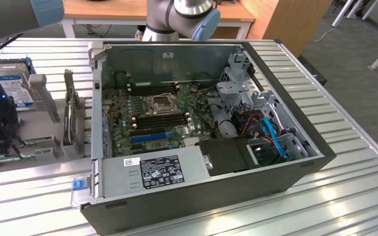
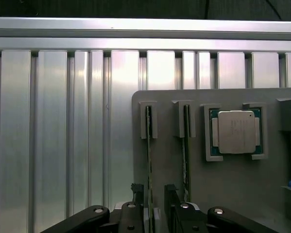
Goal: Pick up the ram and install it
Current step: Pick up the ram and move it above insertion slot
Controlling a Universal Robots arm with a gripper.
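My tool (image 2: 155,206) is open, its two black fingers (image 2: 172,196) spread wide and holding nothing. Between them runs the ram (image 2: 149,145), a slim, long green circuit-board stick that I see edge-on. It stands upright in a narrow slot of a flat grey holder plate (image 2: 232,194). A gap shows between the ram and the finger on the side of the neighbouring slot. On the other side I cannot tell whether the finger touches it.

A second green stick (image 2: 185,145) stands just beside the ram in that neighbouring slot, parallel to it and outside my fingers. Past that stick, a square silver processor chip (image 2: 236,132) lies flat in its own pocket of the plate. The plate rests on the ribbed aluminium desk (image 2: 62,145).

In the exterior view my arm is at the exterior view's left, near a blue-and-silver hard drive (image 1: 15,91). Well apart from it, an open black computer case (image 1: 208,196) lies on its side on the desk. The green motherboard (image 1: 126,129) inside faces up, with dark memory slots (image 1: 153,88) on it.
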